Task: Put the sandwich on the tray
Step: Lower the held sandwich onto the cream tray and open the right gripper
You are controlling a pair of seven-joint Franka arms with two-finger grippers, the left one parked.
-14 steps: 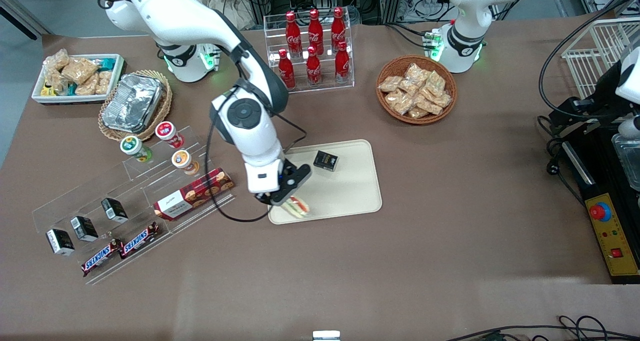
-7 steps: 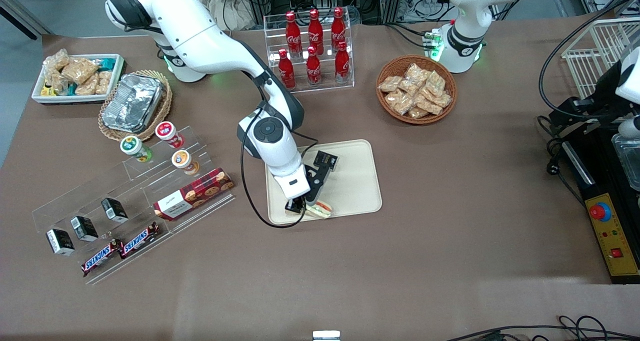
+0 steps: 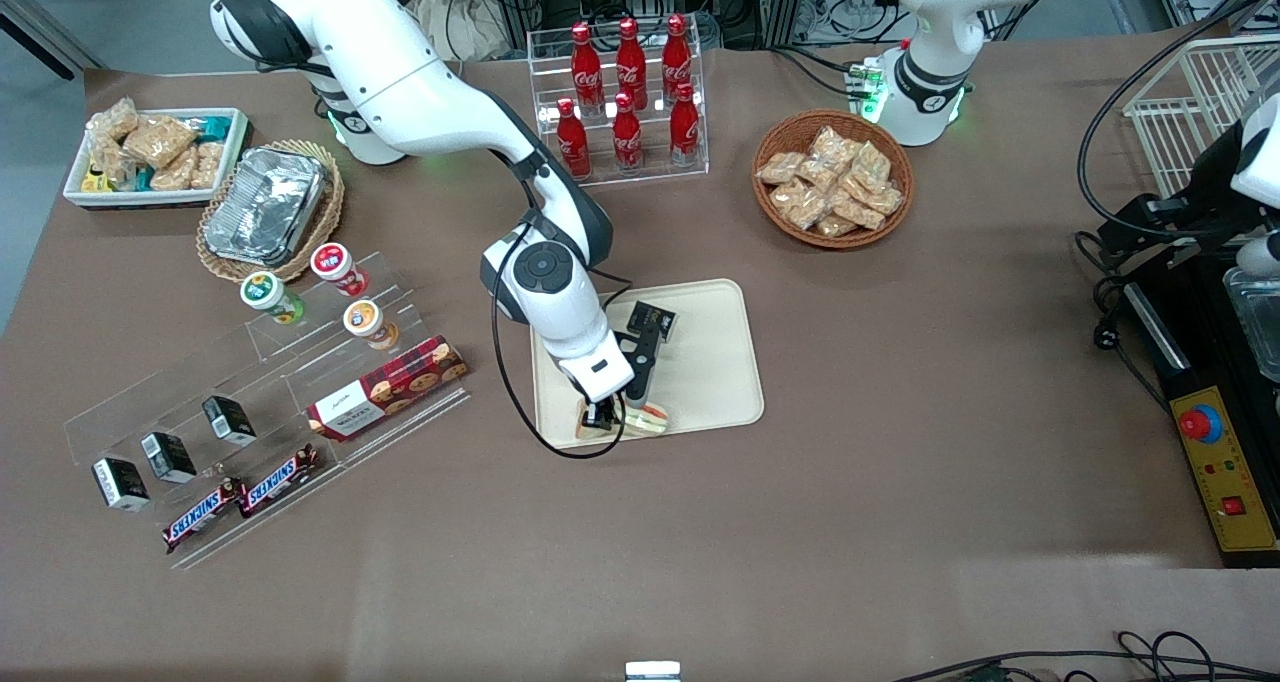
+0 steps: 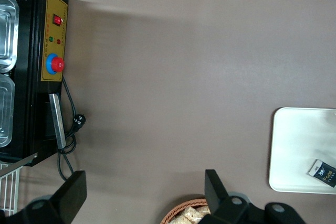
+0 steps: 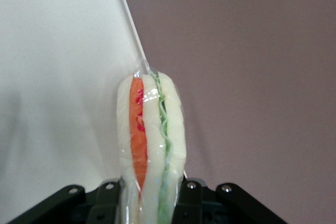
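The sandwich [image 5: 151,145] is a wrapped wedge of pale bread with orange-red and green filling. My gripper [image 5: 151,195] is shut on it, one finger on each bread face. In the front view the gripper [image 3: 612,417] holds the sandwich [image 3: 646,419] low over the cream-beige tray [image 3: 700,377], at the tray's edge nearest the front camera. In the right wrist view the sandwich lies across the tray's rim [image 5: 128,22], part over the tray, part over the brown table. I cannot tell whether it touches the tray.
A small black box [image 3: 652,320] lies on the tray, farther from the front camera than the gripper. A clear rack with a biscuit box [image 3: 387,387], cups and Snickers bars stands toward the working arm's end. A cola bottle rack [image 3: 626,102] and a snack basket [image 3: 832,179] stand farther back.
The arm has carried the sandwich sideways from the tray's near left corner to farther right along its near edge and has lowered it. The gripper has turned and stays shut on it.
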